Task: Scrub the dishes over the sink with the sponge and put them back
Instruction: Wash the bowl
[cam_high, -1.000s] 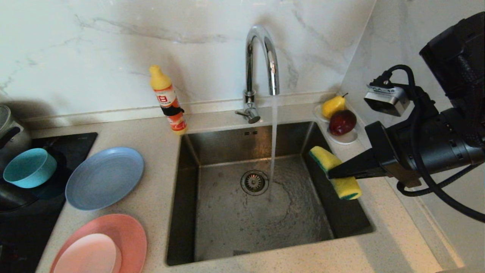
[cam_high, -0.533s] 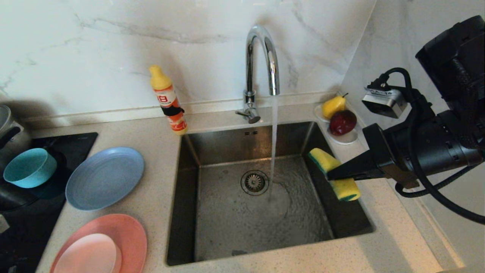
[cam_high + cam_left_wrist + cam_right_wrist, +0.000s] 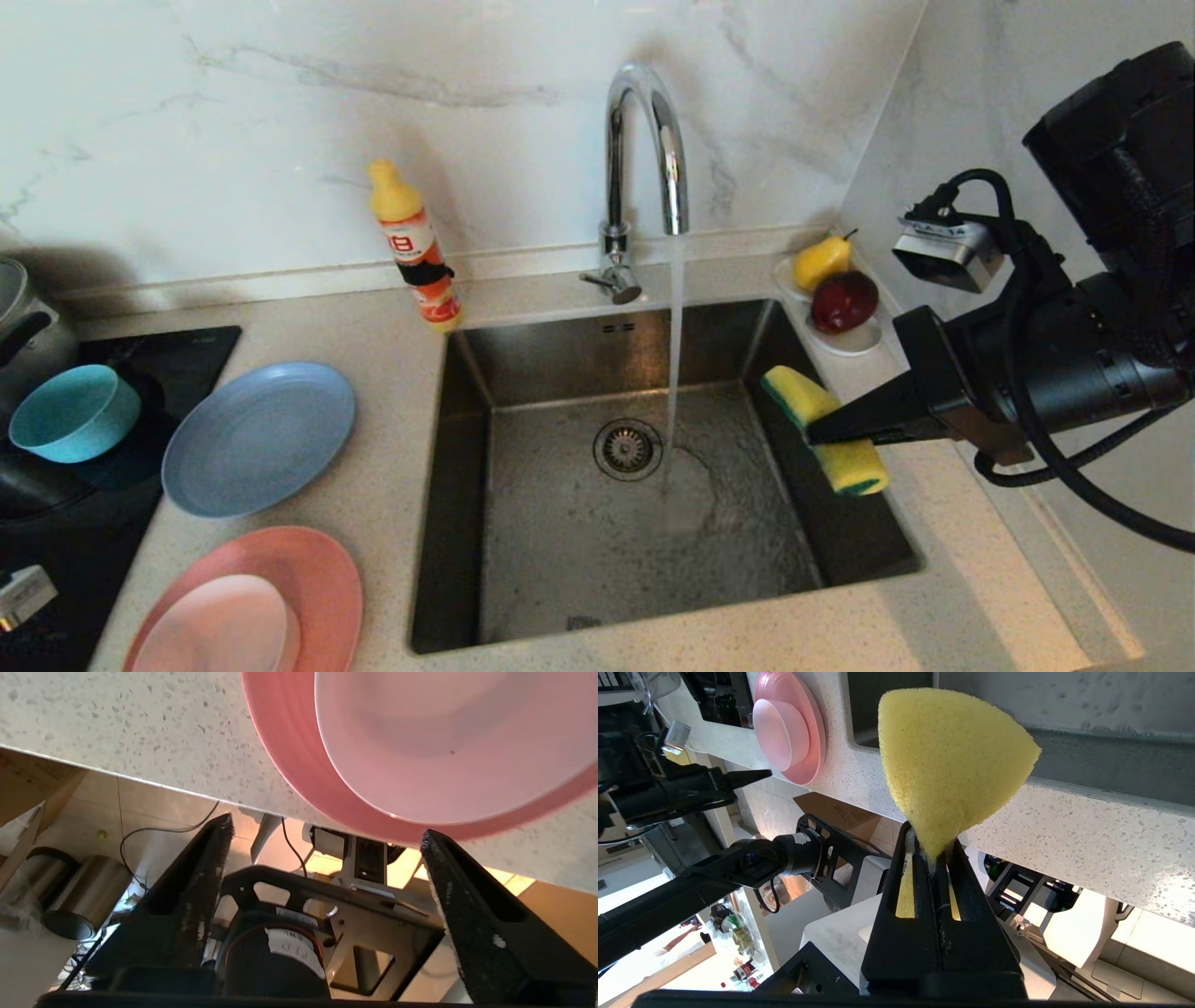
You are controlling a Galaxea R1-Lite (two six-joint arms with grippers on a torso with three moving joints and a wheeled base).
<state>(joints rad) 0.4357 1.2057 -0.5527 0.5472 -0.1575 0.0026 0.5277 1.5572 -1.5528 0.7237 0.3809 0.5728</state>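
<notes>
My right gripper (image 3: 814, 431) is shut on the bent yellow sponge (image 3: 826, 439), holding it over the right side of the sink (image 3: 607, 523); in the right wrist view the sponge (image 3: 952, 760) fans out past the pinched tips of the right gripper (image 3: 931, 851). The dishes lie left of the sink: teal bowl (image 3: 73, 412) on the hob, and on the counter the grey-blue plate (image 3: 257, 439), and salmon plate (image 3: 317, 569) with the pale pink dish (image 3: 219, 625) on it. My left gripper (image 3: 327, 826) stands open at the counter's front edge, just short of the salmon plate (image 3: 285, 760), holding nothing.
Water runs from the chrome tap (image 3: 644, 140) into the basin beside the drain (image 3: 627, 449). A yellow-orange soap bottle (image 3: 415, 247) stands behind the sink's left corner. A white dish with fruit (image 3: 840, 289) sits at the back right. A steel pot (image 3: 23, 327) and black hob (image 3: 168, 359) are far left.
A grey part of my left wrist has come up into view at the lower left edge, beside the salmon plate. The right gripper with the sponge has stayed put.
</notes>
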